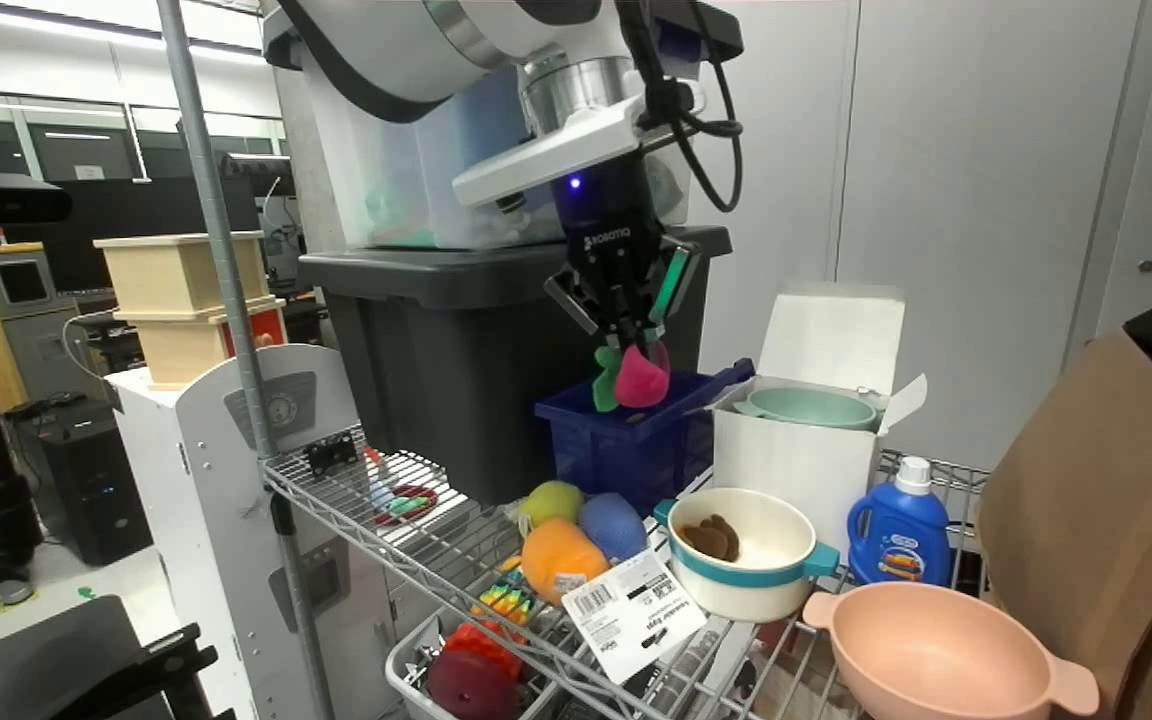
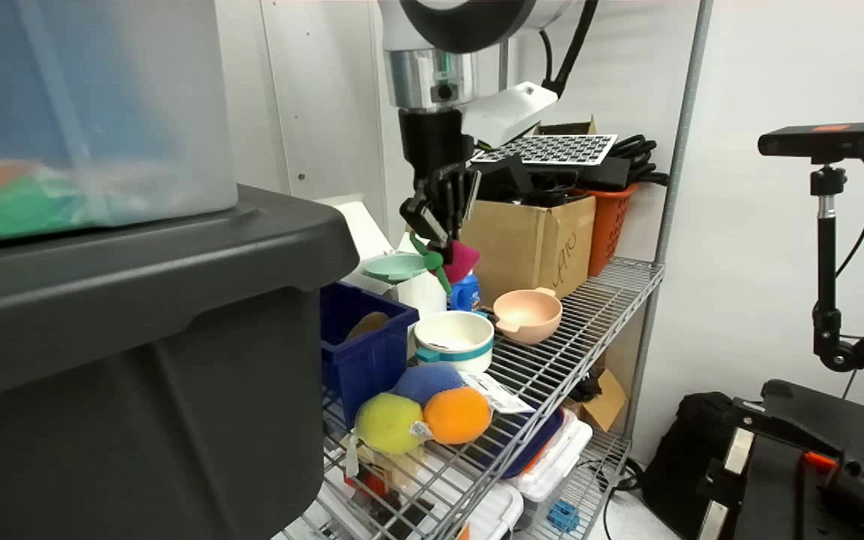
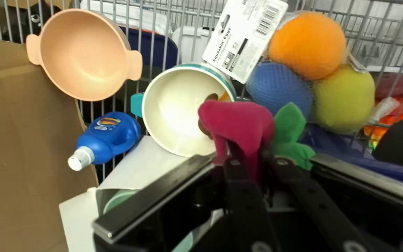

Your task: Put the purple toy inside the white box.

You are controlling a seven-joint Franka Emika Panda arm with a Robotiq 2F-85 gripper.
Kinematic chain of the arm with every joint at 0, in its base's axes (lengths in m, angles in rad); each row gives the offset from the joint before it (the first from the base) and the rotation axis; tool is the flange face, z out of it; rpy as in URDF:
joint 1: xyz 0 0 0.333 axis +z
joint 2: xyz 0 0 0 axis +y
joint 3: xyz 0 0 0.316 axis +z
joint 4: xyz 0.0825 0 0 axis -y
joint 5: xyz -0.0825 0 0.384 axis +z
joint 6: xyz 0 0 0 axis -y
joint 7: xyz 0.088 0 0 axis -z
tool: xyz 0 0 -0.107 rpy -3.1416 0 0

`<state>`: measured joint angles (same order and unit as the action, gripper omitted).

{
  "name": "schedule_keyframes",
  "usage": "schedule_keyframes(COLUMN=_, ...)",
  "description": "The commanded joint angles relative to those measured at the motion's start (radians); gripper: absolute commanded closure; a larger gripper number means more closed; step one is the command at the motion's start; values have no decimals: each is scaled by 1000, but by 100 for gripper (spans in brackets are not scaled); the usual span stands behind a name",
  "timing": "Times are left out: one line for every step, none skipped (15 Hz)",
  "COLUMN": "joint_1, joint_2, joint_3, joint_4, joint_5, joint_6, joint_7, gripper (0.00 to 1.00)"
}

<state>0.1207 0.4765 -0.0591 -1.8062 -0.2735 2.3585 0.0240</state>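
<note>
Wire worktop, pale wall behind. One purple toy, plush, with green leaves, aloft outside the white box, my hand clamped on it. Handling, I judge: light, squashy, scarcely slippery, hard to break; best taken by its plump middle, as I would not trust the thin leaves.

The purple toy looks like plush cloth, soft and matt, as do its green flaps. The claw is mostly matt, with bare metal strips along its sides. The white box seems smooth paperboard; the big carton is dull cardboard. The bottle is glossy plastic, the peach bowl smooth with a low sheen. A fine mesh roughens the blue ball. The bench is bare metal wire.
</note>
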Motion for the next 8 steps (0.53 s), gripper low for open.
schedule_keyframes(joint_1=35, joint_2=39, joint_3=9, joint_4=57, joint_5=-31, joint_6=18, joint_7=70, gripper=97)
schedule_keyframes(joint_1=43, joint_2=49, joint_3=8, joint_4=75, joint_5=-32, joint_6=14, joint_7=81, gripper=97)
schedule_keyframes(joint_1=50, joint_2=62, joint_3=6, joint_4=90, joint_5=-34, joint_6=13, joint_7=92, gripper=97)
schedule_keyframes(joint_1=54, joint_2=78, joint_3=4, joint_4=110, joint_5=-33, joint_6=14, joint_7=103, gripper=97)
schedule_keyframes(joint_1=57, joint_2=88, joint_3=1, joint_4=126, joint_5=-35, joint_6=11, joint_7=111, gripper=97)
schedule_keyframes(joint_1=64, joint_2=105, joint_3=-11, joint_4=140, joint_5=-54, joint_6=27, joint_7=129, gripper=97)
schedule_keyframes(joint_1=66, joint_2=116, joint_3=-16, joint_4=153, joint_5=-64, joint_6=28, joint_7=138, gripper=97)
schedule_keyframes(joint_1=69, joint_2=128, joint_3=-21, joint_4=166, joint_5=-75, joint_6=35, joint_7=150, gripper=97)
